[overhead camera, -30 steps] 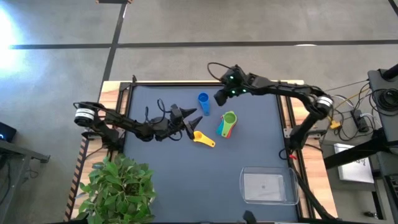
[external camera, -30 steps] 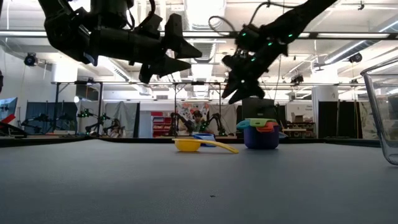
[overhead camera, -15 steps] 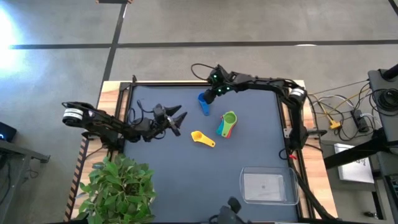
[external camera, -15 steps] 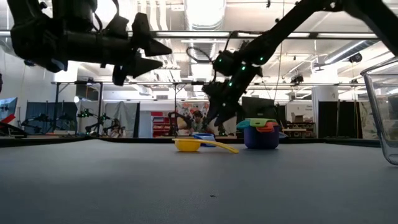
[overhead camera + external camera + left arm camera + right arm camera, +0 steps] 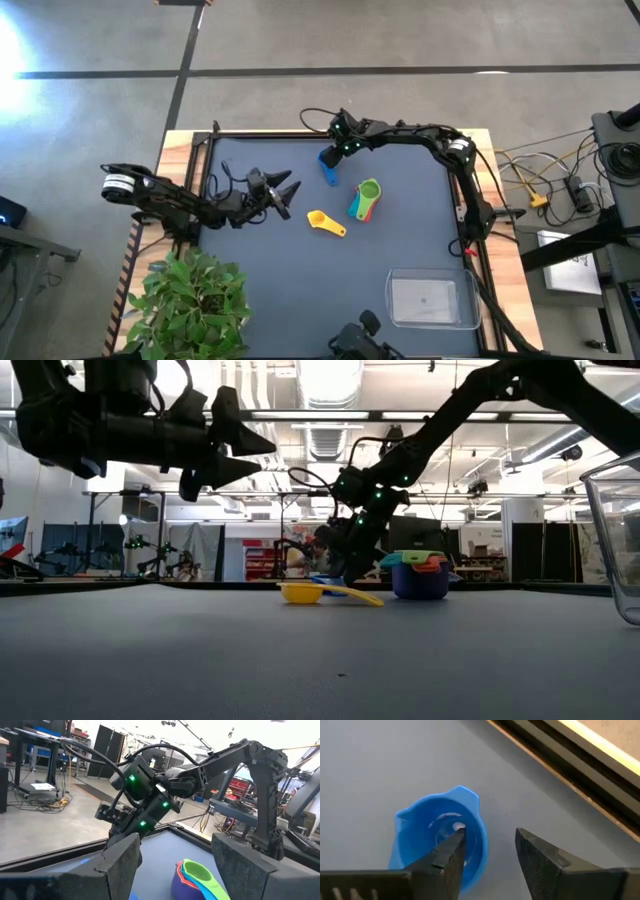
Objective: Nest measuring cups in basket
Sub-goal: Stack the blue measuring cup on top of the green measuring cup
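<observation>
- The dark table (image 5: pixel 400 235) carries everything, with a leafy plant (image 5: pixel 190 300) at its near left corner
- The clear basket (image 5: pixel 432 300) sits at the near right of the table with nothing visible in it; the low view catches only its wall at the right edge (image 5: pixel 612 540)
- The right arm stretches from the right side across the far edge, and the right gripper (image 5: pixel 335 152) is down at the blue cup (image 5: pixel 328 165) at the far middle; in its wrist view the fingers (image 5: pixel 445 857) stand apart, one over the cup's (image 5: pixel 440 840) rim and the other outside it, not clenched on it
- The left arm waits at the left, the left gripper (image 5: pixel 285 190) held above the table with its fingers spread and gripping nothing; it points toward the cups
- A nested stack of cups (image 5: pixel 366 198) stands right of centre, green on top with teal, red and purple showing beneath (image 5: pixel 420 575)
- The yellow cup (image 5: pixel 325 222) lies alone on the table, left of and nearer than the stack, its handle pointing right (image 5: pixel 320 593)
- The blue cup is apart from the stack, further back and to its left
</observation>
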Action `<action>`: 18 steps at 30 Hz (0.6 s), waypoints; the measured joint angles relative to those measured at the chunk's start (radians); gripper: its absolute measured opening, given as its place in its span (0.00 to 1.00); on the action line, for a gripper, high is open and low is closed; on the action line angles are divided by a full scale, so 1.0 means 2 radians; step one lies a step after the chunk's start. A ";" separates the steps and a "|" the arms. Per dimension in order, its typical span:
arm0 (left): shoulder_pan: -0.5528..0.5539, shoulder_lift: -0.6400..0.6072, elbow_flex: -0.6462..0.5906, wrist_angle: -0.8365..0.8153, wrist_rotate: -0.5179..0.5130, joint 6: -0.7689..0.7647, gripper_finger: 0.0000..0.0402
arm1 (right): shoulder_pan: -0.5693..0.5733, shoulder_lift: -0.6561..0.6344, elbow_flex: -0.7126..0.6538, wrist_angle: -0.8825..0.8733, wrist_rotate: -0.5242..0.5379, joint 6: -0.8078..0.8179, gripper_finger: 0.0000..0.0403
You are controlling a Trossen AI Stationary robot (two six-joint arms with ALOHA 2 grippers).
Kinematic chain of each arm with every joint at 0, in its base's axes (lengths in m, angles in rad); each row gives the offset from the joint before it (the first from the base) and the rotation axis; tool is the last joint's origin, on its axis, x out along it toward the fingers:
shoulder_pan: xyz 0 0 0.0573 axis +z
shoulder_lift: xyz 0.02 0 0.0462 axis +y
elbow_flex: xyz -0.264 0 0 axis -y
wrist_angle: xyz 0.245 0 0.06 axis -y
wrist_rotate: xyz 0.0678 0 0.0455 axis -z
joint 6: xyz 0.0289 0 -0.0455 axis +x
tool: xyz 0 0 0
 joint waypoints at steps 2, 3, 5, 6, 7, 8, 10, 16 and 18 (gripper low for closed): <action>0.000 0.002 0.000 0.000 0.000 -0.002 0.58 | 0.000 -0.001 0.000 -0.004 0.000 -0.001 0.34; 0.000 0.003 0.000 0.000 0.000 -0.002 0.58 | 0.000 -0.003 0.000 -0.008 0.000 -0.002 0.30; 0.000 0.004 0.000 0.000 0.000 -0.002 0.58 | 0.000 -0.010 0.000 -0.016 0.000 -0.007 0.20; 0.000 0.004 0.000 0.000 0.000 -0.002 0.58 | 0.000 -0.014 0.000 -0.020 0.000 -0.008 0.14; 0.000 0.004 0.000 -0.001 0.000 -0.002 0.58 | 0.000 -0.018 0.000 -0.025 0.000 -0.009 0.08; 0.000 0.004 0.000 -0.001 0.000 -0.002 0.58 | 0.000 -0.023 0.000 -0.030 0.000 -0.009 0.06; 0.000 0.004 0.000 -0.002 0.000 -0.003 0.58 | 0.000 -0.033 0.000 -0.047 0.000 -0.009 0.03; 0.000 0.004 0.000 -0.002 0.000 -0.010 0.58 | 0.004 -0.076 -0.005 -0.092 0.001 -0.009 0.02; 0.000 0.004 0.001 -0.002 0.000 -0.012 0.58 | 0.005 -0.089 -0.010 -0.092 0.000 -0.008 0.02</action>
